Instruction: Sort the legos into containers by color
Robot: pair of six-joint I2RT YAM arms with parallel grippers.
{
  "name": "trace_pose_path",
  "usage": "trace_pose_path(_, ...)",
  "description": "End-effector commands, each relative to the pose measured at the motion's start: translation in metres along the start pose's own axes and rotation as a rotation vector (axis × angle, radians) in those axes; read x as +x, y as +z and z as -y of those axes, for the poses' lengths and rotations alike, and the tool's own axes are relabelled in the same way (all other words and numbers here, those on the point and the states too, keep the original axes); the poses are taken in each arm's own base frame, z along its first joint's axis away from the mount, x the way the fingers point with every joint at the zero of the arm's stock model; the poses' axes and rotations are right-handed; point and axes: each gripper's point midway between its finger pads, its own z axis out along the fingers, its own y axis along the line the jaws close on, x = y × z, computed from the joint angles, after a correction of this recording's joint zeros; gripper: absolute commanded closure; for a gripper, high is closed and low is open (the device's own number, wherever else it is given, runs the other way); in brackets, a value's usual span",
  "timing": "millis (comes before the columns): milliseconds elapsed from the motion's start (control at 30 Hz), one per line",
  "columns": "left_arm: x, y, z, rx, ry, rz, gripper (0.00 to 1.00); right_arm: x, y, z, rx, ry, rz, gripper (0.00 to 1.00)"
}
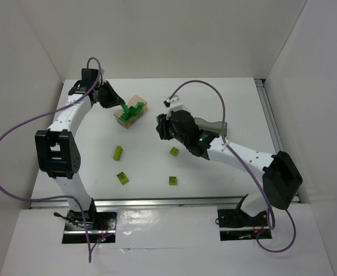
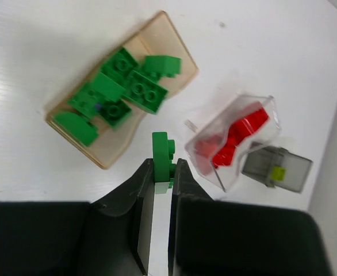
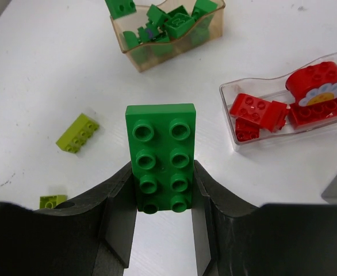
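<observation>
White smooth tabletop (image 2: pixel 36 52), left tool (image 2: pixel 164 171) clenched on thin green brick (image 2: pixel 161 146), right tool (image 3: pixel 163 175) grasping studded green plate (image 3: pixel 160 129)

Bricks (image 1: pixel 131 111) fill the leftmost tray (image 1: pixel 140 104); the rightmost tray (image 1: pixel 213 123) lies at its three o'clock, four loose bricks (image 1: pixel 118 152) toward six.

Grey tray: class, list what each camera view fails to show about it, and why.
Top view: grey tray partly hidden under the right arm.
Right wrist view: cut off by the right edge; contents unseen.
Left wrist view: small and blurred; brick count inside unclear.
</observation>
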Motion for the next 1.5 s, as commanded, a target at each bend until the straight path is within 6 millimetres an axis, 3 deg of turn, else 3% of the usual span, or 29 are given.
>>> trace_pose_path(0, -0.011, 0.013, -0.026, -0.128, 0.013, 0.022, 1.00, -0.009, -0.012, 0.008, 0.042, -0.008, 0.012, 0.83)
trace_pose_path(133, -0.004, 0.039, -0.036, -0.132, 0.007, -0.032, 1.00, -0.019, -0.012, 0.004, 0.035, -0.003, 0.032, 0.83)
trace_pose_path(233, 0.001, 0.045, -0.044, -0.159, -0.010, -0.049, 0.99, -0.024, -0.013, 0.003, 0.032, 0.000, 0.042, 0.83)
trace_pose_path(300, 0.007, 0.052, -0.054, -0.191, -0.027, -0.067, 0.83, -0.021, -0.011, 0.004, 0.035, -0.012, 0.034, 0.83)
trace_pose_path(333, 0.009, 0.051, -0.057, -0.205, -0.030, -0.073, 0.70, -0.021, -0.010, 0.004, 0.035, -0.012, 0.034, 0.83)
trace_pose_path(367, 0.008, 0.051, -0.058, -0.214, -0.029, -0.067, 0.47, -0.022, -0.008, 0.001, 0.026, -0.012, 0.031, 0.83)
trace_pose_path(400, 0.010, 0.050, -0.060, -0.221, -0.032, -0.077, 0.36, -0.022, -0.008, 0.001, 0.026, -0.012, 0.031, 0.83)
trace_pose_path(467, 0.010, 0.050, -0.060, -0.220, -0.023, -0.078, 0.18, -0.024, -0.005, 0.000, 0.024, -0.019, 0.038, 0.83)
trace_pose_path(567, 0.009, 0.046, -0.055, -0.203, -0.012, -0.077, 0.06, -0.023, 0.005, -0.004, 0.014, -0.040, 0.025, 0.83)
trace_pose_path(633, 0.003, 0.037, -0.039, -0.172, 0.003, -0.059, 0.02, -0.036, 0.012, -0.006, 0.007, -0.042, 0.042, 0.83)
trace_pose_path(700, -0.006, 0.022, -0.028, -0.156, 0.021, -0.034, 0.02, -0.031, 0.028, -0.012, -0.007, -0.055, 0.019, 0.83)
trace_pose_path(733, -0.014, 0.013, -0.019, -0.142, 0.028, -0.012, 0.02, -0.050, 0.033, -0.021, -0.032, -0.058, 0.051, 0.82)
trace_pose_path(767, -0.019, 0.005, -0.013, -0.133, 0.033, 0.003, 0.02, -0.038, 0.051, -0.018, -0.022, -0.064, 0.009, 0.82)
trace_pose_path(833, -0.036, -0.024, 0.002, -0.130, 0.052, 0.081, 0.02, -0.037, 0.068, -0.024, -0.044, -0.066, -0.033, 0.82)
trace_pose_path(867, -0.038, -0.034, 0.003, -0.144, 0.054, 0.097, 0.02, -0.044, 0.087, -0.025, -0.045, -0.071, -0.036, 0.82)
trace_pose_path(933, -0.049, -0.062, 0.005, -0.169, 0.058, 0.171, 0.02, -0.040, 0.104, -0.030, -0.069, -0.071, -0.077, 0.82)
trace_pose_path(967, -0.054, -0.072, -0.005, -0.191, 0.042, 0.193, 0.02, -0.064, 0.111, -0.041, -0.092, -0.066, -0.040, 0.82)
trace_pose_path(1000, -0.054, -0.079, -0.010, -0.210, 0.035, 0.203, 0.02, -0.044, 0.133, -0.034, -0.079, -0.068, -0.091, 0.82)
trace_pose_path(1033, -0.050, -0.083, -0.016, -0.219, 0.027, 0.200, 0.02, -0.044, 0.142, -0.030, -0.067, -0.066, -0.103, 0.82)
trace_pose_path(1067, -0.050, -0.095, -0.018, -0.223, 0.020, 0.214, 0.02, -0.058, 0.148, -0.037, -0.086, -0.061, -0.071, 0.82)
trace_pose_path(1133, -0.043, -0.099, -0.025, -0.235, 0.010, 0.206, 0.02, -0.046, 0.171, -0.029, -0.065, -0.070, -0.081, 0.82)
trace_pose_path(1167, -0.041, -0.105, -0.024, -0.230, 0.013, 0.215, 0.02, -0.061, 0.176, -0.034, -0.075, -0.066, -0.044, 0.82)
trace_pose_path(1200, -0.037, -0.106, -0.025, -0.232, 0.012, 0.211, 0.02, -0.049, 0.192, -0.024, -0.051, -0.065, -0.060, 0.81)
trace_pose_path(1233, -0.034, -0.107, -0.026, -0.235, 0.011, 0.208, 0.02, -0.048, 0.198, -0.025, -0.052, -0.064, -0.056, 0.81)
trace_pose_path(1267, -0.030, -0.104, -0.035, -0.250, 0.000, 0.194, 0.02, -0.060, 0.202, -0.027, -0.051, -0.061, -0.024, 0.81)
trace_pose_path(1367, -0.021, -0.105, -0.038, -0.249, -0.003, 0.178, 0.02, -0.047, 0.223, -0.022, -0.055, -0.067, -0.023, 0.78)
trace_pose_path(1400, -0.015, -0.102, -0.043, -0.259, -0.008, 0.161, 0.02, -0.062, 0.225, -0.026, -0.064, -0.063, 0.013, 0.78)
trace_pose_path(1433, -0.015, -0.101, -0.045, -0.254, -0.014, 0.160, 0.02, -0.044, 0.238, -0.023, -0.056, -0.066, -0.017, 0.78)
trace_pose_path(1467, -0.014, -0.101, -0.044, -0.246, -0.014, 0.156, 0.02, -0.043, 0.241, -0.023, -0.056, -0.066, -0.020, 0.77)
